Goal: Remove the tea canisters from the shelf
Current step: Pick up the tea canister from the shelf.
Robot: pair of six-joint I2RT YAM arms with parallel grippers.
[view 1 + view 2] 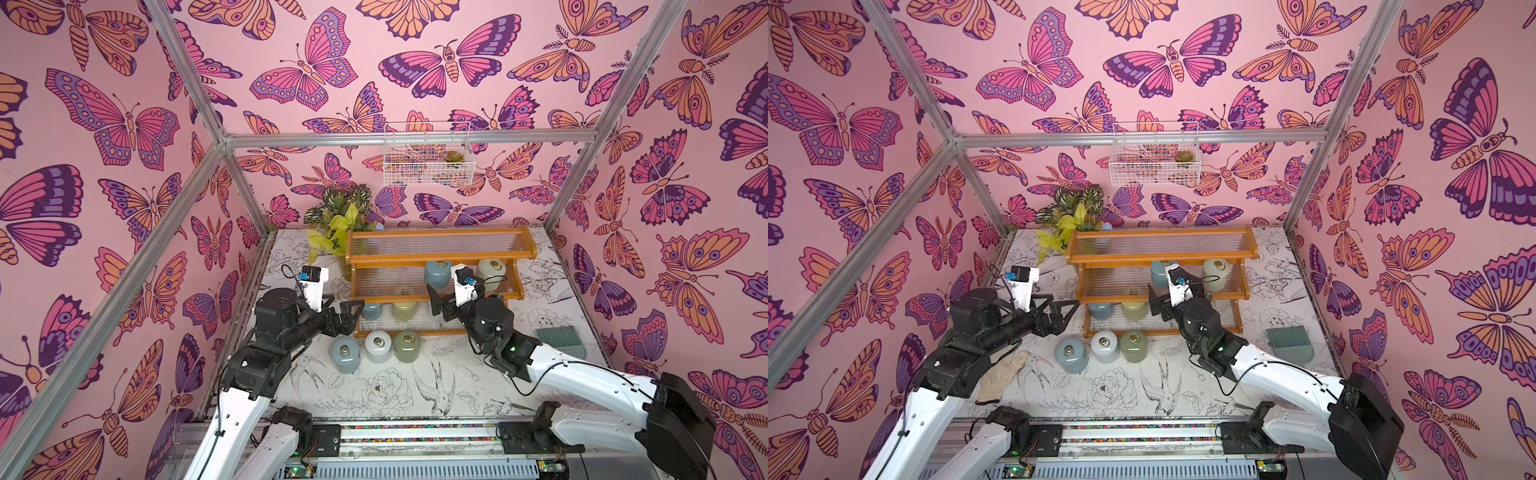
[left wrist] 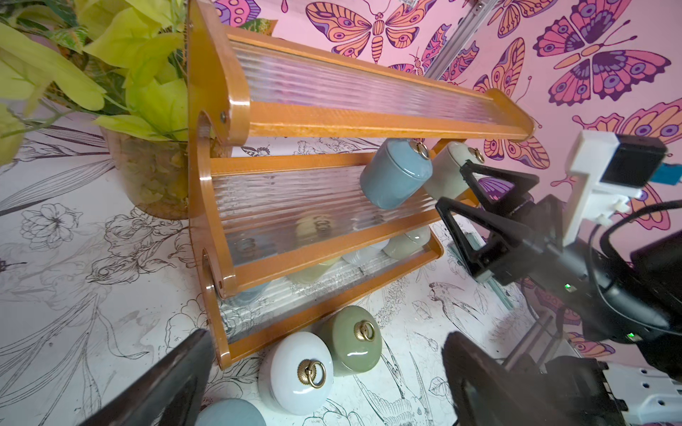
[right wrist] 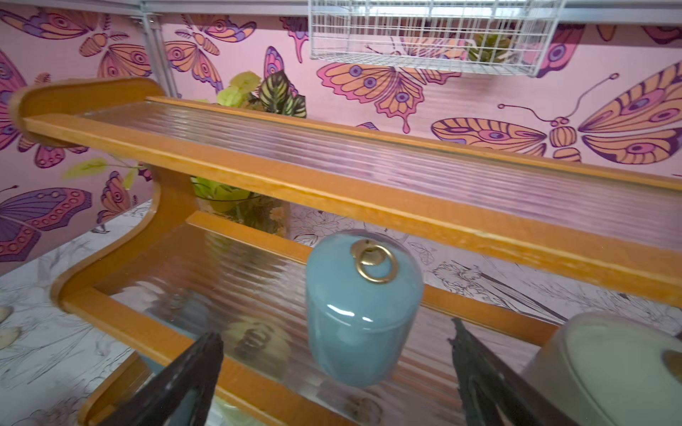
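The upright blue canister [image 3: 363, 313] on the shelf's [image 3: 332, 184] middle tier stands straight ahead of my right fingers [image 3: 184, 380], spread wide and empty.

Orange-brown three-tier wooden shelf [image 1: 415, 258], clear ribbed panels: far centre of desk [image 1: 415, 395]. Middle tier, right: glossy pale blue canister [image 1: 434, 272], cream canister [image 1: 488, 268]. Bottom tier, left: second blue canister [image 1: 371, 311], yellow-cream canister [image 1: 404, 311]. Desk, just near shelf: third blue canister [image 1: 345, 353], white canister [image 1: 378, 345], sage green canister [image 1: 407, 345], upright row.
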